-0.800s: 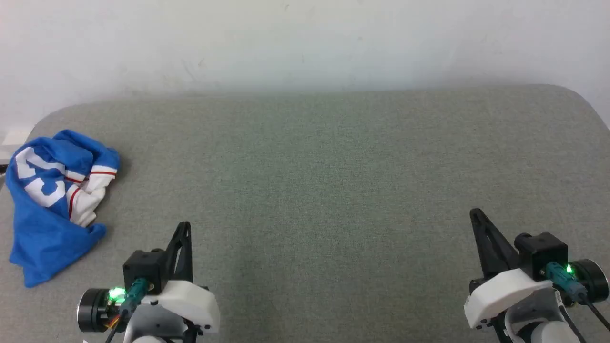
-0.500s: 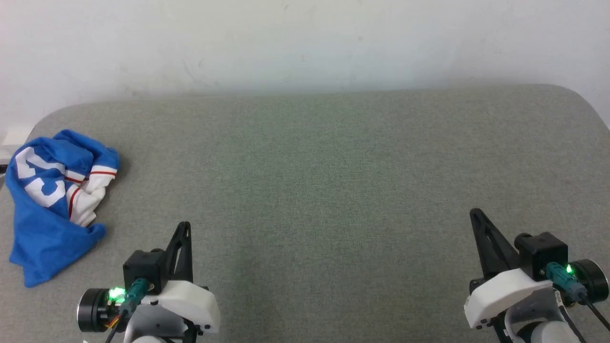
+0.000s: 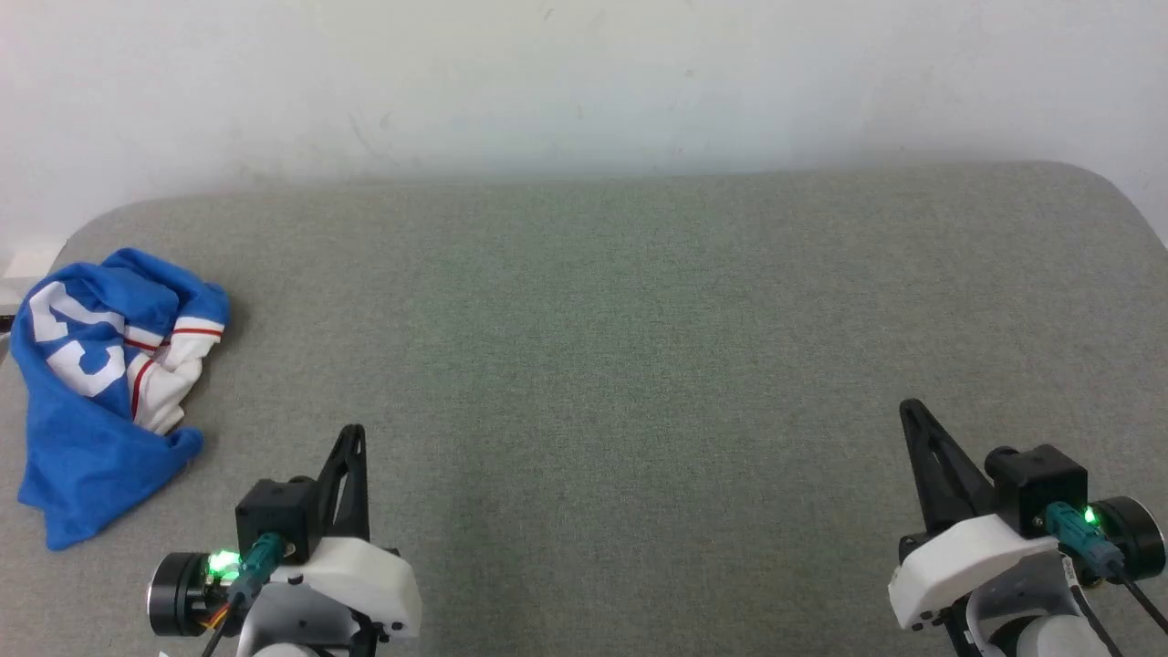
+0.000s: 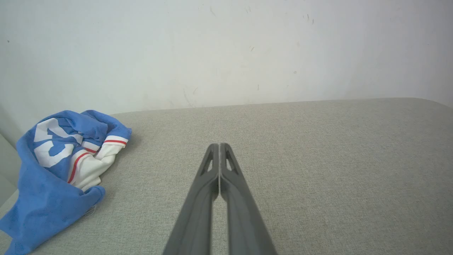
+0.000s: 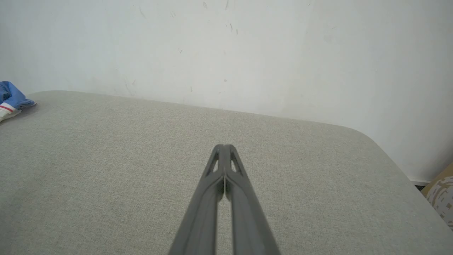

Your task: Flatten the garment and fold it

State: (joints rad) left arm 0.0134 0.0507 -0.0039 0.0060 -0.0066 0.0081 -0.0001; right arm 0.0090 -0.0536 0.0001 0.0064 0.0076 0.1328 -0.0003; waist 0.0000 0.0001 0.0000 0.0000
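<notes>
Here, crumpled blue garment, left edge of grey table, untouched

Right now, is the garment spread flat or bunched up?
Bunched up: the garment lies in a crumpled heap near the left edge of the grey surface, white lettering and a sleeve folded into the blue cloth.

A grey woven-fabric surface with rounded corners lies across the head view, its far edge against a white wall. The wall carries faint scuffs and small dark specks. Just past the surface's far left corner sits a small pale block, too blurred to identify. In the right wrist view, a tan-and-white patterned object lies low beside the surface's right corner.
</notes>
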